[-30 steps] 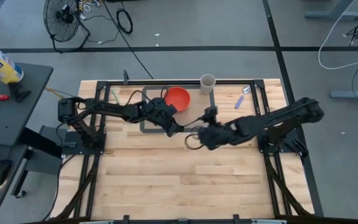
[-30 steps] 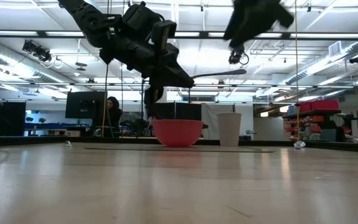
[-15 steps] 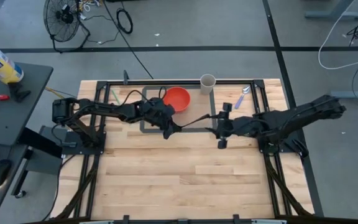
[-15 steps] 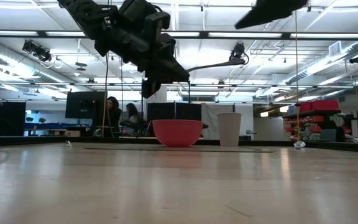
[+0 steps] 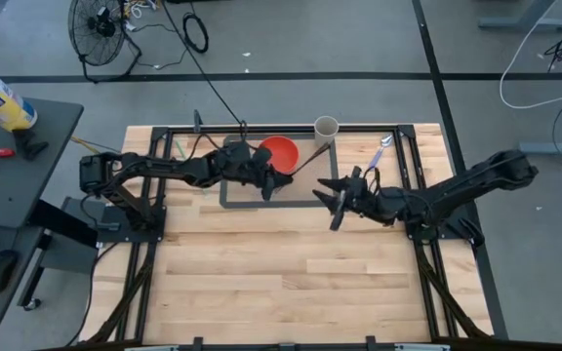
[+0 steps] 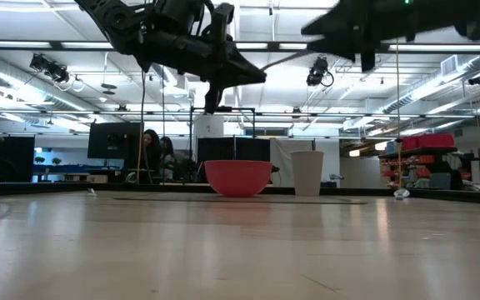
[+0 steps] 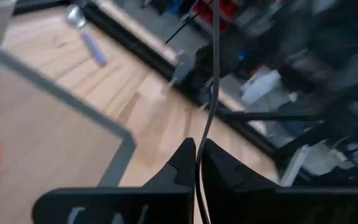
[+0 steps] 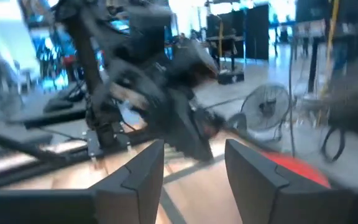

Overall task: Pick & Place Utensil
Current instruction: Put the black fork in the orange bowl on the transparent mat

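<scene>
From my high view the left gripper [image 5: 279, 182] pinches a thin dark metal utensil [image 5: 301, 168] beside the round red bowl [image 5: 280, 152], while only the right wrist view shows the right gripper [image 8: 191, 163] spread open.

Near half of the bench [image 5: 291, 283] lies open; far side crowded by red bowl [image 5: 279, 152], paper cup [image 5: 326, 128] (just beside) and both arms.
</scene>
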Controlling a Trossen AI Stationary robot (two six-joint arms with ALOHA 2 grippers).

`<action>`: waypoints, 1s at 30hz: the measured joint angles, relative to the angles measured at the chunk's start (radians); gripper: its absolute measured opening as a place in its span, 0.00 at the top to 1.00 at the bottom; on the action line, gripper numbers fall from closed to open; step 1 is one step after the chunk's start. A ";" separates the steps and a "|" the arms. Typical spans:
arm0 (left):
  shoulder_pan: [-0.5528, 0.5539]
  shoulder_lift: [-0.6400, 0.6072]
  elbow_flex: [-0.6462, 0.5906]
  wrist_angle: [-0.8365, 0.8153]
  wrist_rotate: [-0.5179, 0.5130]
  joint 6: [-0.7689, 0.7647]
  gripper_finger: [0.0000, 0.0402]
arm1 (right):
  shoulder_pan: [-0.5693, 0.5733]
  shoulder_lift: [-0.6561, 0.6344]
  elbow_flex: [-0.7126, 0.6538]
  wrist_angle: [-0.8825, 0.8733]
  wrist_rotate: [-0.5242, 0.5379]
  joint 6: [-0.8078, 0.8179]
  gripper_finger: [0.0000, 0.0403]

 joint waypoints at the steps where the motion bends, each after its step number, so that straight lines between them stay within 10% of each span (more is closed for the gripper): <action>1: 0.000 0.003 0.000 0.019 0.009 -0.002 0.97 | -0.011 0.004 -0.028 0.041 0.000 0.044 0.58; 10: -0.035 0.006 0.000 0.052 0.013 -0.021 0.96 | -0.135 0.062 -0.091 0.382 -0.147 0.280 0.59; 30: 0.050 -0.024 -0.001 -0.118 0.348 0.101 0.97 | -0.253 -0.081 -0.091 0.004 -0.486 0.192 0.59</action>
